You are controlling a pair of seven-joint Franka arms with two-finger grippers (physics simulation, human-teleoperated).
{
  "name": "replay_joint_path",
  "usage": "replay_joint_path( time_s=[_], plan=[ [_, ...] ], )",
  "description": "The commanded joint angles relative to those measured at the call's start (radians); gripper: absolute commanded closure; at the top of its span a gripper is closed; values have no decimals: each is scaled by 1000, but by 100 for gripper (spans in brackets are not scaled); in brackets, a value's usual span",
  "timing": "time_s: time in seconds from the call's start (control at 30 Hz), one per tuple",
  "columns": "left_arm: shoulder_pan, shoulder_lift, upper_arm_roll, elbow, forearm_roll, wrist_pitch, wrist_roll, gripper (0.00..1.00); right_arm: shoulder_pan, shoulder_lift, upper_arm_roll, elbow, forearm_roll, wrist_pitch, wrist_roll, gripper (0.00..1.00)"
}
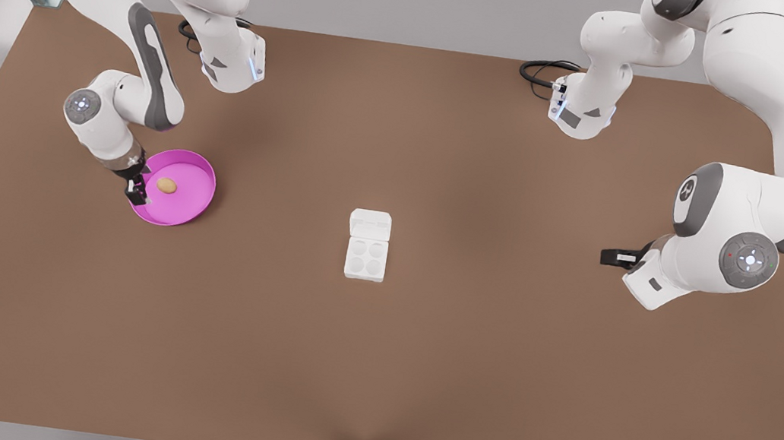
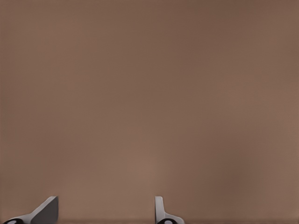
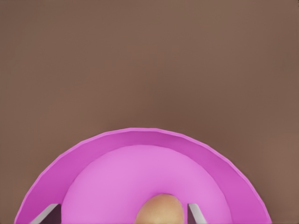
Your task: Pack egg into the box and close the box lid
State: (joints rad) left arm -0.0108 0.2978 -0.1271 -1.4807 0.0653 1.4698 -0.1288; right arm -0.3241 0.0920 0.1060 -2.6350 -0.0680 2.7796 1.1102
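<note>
While right end effector (image 1: 135,193) hangs open, apparently over dish (image 1: 198,204) edge, egg (image 1: 167,185) inside, left end effector (image 1: 605,257) open.

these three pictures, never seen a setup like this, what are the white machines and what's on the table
Two white robot arms stand over a brown table in a simulation. The front view looks down on everything. The other two pictures come from cameras on the arms' wrists.

The right end effector, at the front view's left, hangs open over a pink dish, its fingers on either side of a tan egg but not holding it. The left end effector, at the front view's right, waits open over bare table. In the middle sits a white box, its box lid open.
</note>
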Motion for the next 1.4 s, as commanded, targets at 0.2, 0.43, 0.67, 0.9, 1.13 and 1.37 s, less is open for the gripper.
replay_joint_path(
  time_s=[0.2,0.43,0.67,0.9,1.13,1.37],
  plan=[
    [2,0,0,0,1,-2,15,0,10,18,1,-8,1,40,232,0],
    [3,1,0,0,1,-2,15,0,16,61,3,-7,-1,38,230,0],
    [2,3,0,0,1,-2,14,0,19,78,3,-7,-3,32,223,0],
    [2,6,0,0,1,-2,14,0,25,107,4,-5,-4,32,218,0],
    [2,4,0,0,1,-2,14,0,28,127,4,7,-4,31,206,6],
    [-3,4,0,2,1,-2,14,0,20,123,4,7,-4,28,186,9]
  ],
)
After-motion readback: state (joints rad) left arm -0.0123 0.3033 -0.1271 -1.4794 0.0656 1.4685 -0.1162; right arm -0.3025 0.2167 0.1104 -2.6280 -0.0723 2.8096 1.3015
